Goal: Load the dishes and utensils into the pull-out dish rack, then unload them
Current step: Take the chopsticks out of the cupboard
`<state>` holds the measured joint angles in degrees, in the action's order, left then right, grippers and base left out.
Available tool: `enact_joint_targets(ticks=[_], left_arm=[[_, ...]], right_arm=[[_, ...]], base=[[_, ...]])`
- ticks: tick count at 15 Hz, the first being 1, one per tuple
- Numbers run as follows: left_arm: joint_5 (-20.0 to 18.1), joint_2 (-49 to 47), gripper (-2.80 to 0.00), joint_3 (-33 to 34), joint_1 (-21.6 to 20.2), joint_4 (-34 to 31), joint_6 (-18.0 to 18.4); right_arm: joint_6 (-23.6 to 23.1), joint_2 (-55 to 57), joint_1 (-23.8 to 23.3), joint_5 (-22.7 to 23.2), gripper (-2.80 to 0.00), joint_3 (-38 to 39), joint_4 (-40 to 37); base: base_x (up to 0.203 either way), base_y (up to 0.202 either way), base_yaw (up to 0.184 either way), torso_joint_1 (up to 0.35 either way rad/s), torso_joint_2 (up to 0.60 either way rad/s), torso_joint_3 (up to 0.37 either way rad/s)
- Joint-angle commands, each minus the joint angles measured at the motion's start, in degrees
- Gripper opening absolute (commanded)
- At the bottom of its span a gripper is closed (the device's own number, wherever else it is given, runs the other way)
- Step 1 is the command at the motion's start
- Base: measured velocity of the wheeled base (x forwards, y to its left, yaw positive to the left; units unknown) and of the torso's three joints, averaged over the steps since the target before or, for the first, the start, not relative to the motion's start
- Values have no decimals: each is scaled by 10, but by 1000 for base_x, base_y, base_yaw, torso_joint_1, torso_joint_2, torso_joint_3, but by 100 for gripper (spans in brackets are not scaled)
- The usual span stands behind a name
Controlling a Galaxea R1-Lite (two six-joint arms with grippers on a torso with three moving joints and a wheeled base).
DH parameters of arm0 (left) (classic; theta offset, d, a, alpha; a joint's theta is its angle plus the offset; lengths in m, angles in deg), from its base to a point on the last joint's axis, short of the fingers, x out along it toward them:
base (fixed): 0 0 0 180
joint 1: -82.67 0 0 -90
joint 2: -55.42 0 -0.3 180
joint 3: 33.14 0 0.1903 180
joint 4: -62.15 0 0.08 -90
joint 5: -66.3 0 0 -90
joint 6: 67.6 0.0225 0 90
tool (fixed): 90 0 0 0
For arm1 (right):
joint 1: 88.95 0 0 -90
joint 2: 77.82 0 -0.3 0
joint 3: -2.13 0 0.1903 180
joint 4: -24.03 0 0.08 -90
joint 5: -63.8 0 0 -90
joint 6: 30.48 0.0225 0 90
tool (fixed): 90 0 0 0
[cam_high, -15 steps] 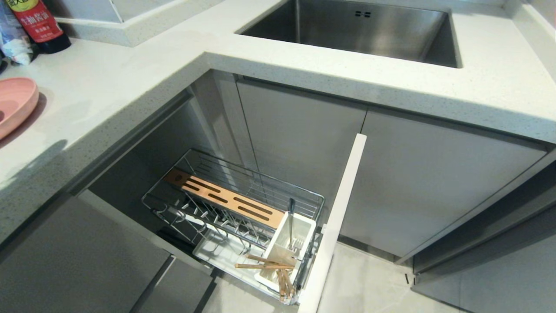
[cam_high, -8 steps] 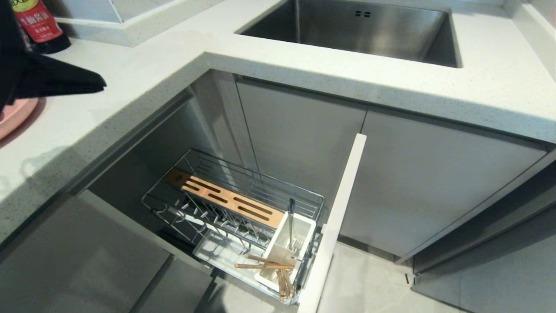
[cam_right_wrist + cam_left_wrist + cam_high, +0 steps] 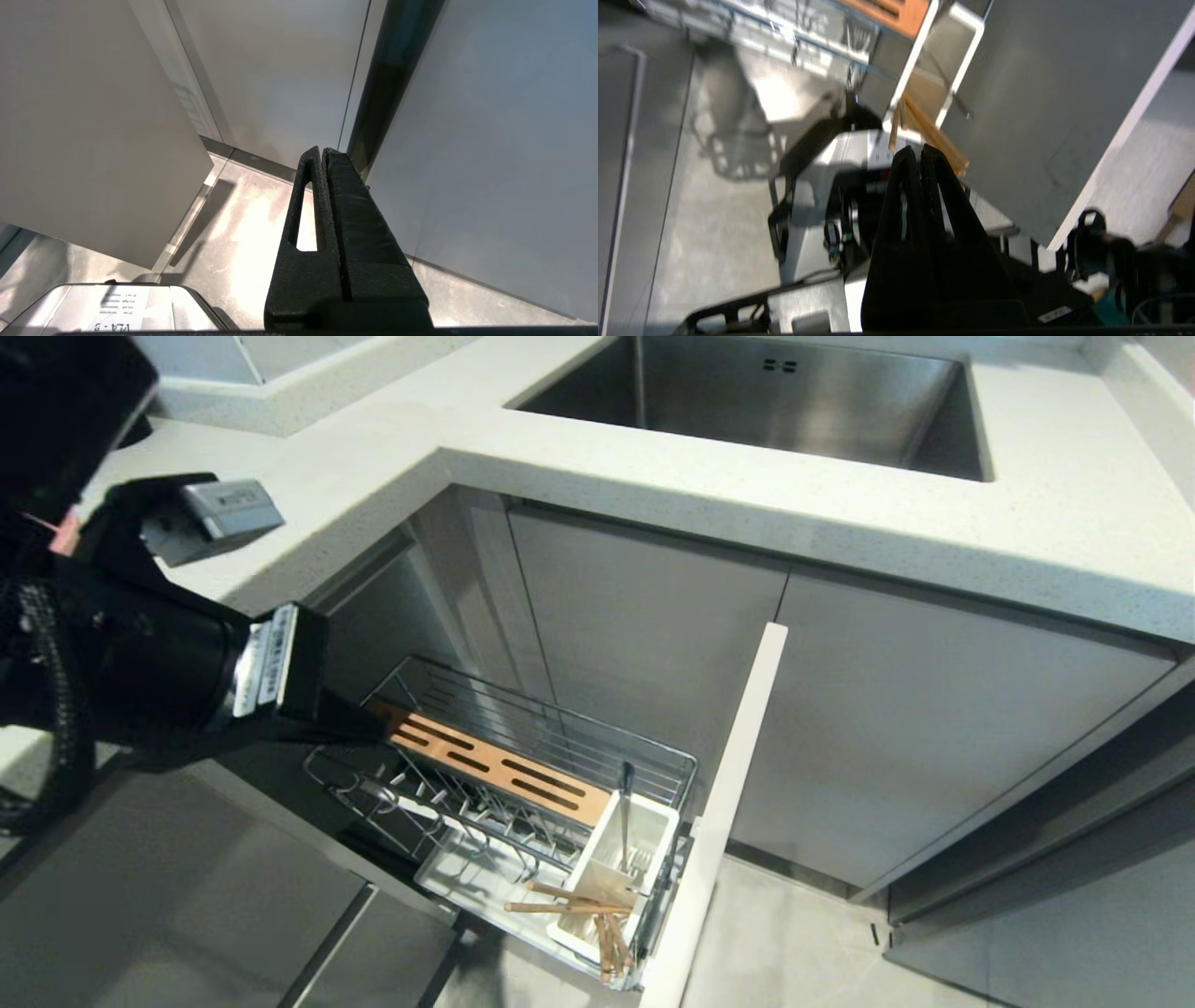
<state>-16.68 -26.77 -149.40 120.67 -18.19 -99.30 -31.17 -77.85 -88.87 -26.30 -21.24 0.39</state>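
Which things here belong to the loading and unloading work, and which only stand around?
Belong to the job:
- pull-out dish rack
- chopsticks in the white caddy
- fork in that caddy
- left gripper, shut and empty

Just there:
- steel sink
- countertop

Swinging in from the left edge of the head view, over the countertop [image 3: 308, 513] corner and down toward the pull-out dish rack [image 3: 560, 747]: the left arm, absent a second ago, only a dark tip half a second ago, now filling the left side. Reaching with the left gripper [image 3: 359, 726], fingers pressed together and empty, to a spot above the far-left end of the slotted wooden strip [image 3: 485, 767]. Covering the pink plate and the sauce bottle, both visible earlier at the left edge. Casting fresh shadow across the lower-left cabinet front [image 3: 187, 887] and the rack's near-left corner.
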Motion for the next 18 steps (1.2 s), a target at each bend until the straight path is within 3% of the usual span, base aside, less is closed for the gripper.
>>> enact_joint_targets(ticks=[1, 3, 4, 9, 13, 18], left_arm=[[-7, -35, -280, 0, 4, -11, -2], [-10, -61, -280, 1, 7, -26, -3], [-10, -73, 0, 2, 8, -33, -3], [-29, -131, 0, 4, 12, -48, -3], [-87, -186, 0, -11, 10, -88, -1], [-159, -273, 0, -65, -25, -181, 51]], right_arm=[[0, 0, 0, 0, -280, 0, 0], [0, 0, 0, 0, -280, 0, 0], [0, 0, 0, 0, -280, 0, 0], [0, 0, 0, 0, -280, 0, 0], [0, 0, 0, 0, -280, 0, 0], [0, 0, 0, 0, -280, 0, 0]], base=[[0, 0, 0, 0, 0, 0], [0, 0, 0, 0, 0, 0], [0, 0, 0, 0, 0, 0], [0, 0, 0, 0, 0, 0], [0, 0, 0, 0, 0, 0], [0, 0, 0, 0, 0, 0]])
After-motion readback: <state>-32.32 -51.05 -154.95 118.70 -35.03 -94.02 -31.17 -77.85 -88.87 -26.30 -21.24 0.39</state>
